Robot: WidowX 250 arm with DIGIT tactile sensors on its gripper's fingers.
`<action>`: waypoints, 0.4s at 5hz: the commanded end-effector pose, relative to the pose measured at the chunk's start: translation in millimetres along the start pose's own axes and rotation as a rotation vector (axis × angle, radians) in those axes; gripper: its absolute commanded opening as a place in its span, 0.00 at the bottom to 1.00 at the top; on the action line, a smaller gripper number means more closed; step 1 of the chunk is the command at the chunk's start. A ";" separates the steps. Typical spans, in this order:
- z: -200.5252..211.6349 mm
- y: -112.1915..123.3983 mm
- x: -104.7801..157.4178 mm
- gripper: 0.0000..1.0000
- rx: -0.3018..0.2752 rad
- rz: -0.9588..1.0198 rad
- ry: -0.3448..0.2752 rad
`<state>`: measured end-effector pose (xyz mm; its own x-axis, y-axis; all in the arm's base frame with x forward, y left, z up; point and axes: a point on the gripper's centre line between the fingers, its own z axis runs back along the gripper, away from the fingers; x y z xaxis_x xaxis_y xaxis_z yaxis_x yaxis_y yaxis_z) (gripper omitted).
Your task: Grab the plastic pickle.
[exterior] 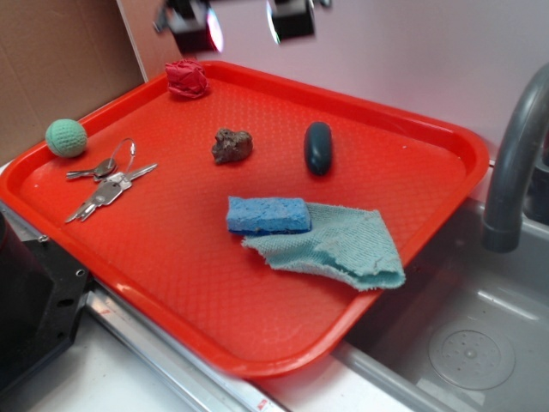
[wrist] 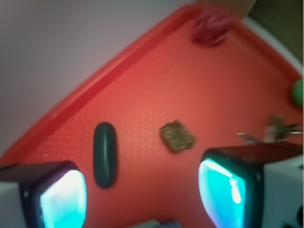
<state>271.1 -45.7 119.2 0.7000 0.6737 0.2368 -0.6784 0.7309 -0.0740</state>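
While the end effector (exterior: pixel 244 21) is hanging high above the far edge of the red tray (exterior: pixel 446 137), its fingers (wrist: pixel 59 197) are standing spread wide with nothing between them; the task is sitting, by my reading, at the approach step, with no contact yet made. The plastic pickle (exterior: pixel 318 148) is lying on the tray's far right part, right of the brown rock-like chunk (exterior: pixel 232 145) and well apart from it, beyond the blue sponge (exterior: pixel 268 215) and the teal cloth (exterior: pixel 343 247); the next move is probably calling for a shift right and toward the near side, then a descent so the pads are closing across its narrow width.

The exterior view is showing the whole layout, including the keys (exterior: pixel 107 182), the green crocheted ball (exterior: pixel 66 137) and the red crumpled piece (exterior: pixel 187 79), yet it is cropping the end effector to a blur at the top; the wrist view is showing both fingers apart and the pickle (wrist: pixel 105 154) sitting just beside the left-hand one, off the centre line, while the sponge and cloth are barely entering its bottom edge.
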 end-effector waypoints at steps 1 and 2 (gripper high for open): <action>-37.6 -41.2 2.0 1.00 0.006 -0.050 0.023; -60.1 -39.5 -6.2 1.00 0.055 -0.061 0.080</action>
<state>295.8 -83.0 45.7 0.7678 0.6286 0.1234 -0.6369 0.7699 0.0409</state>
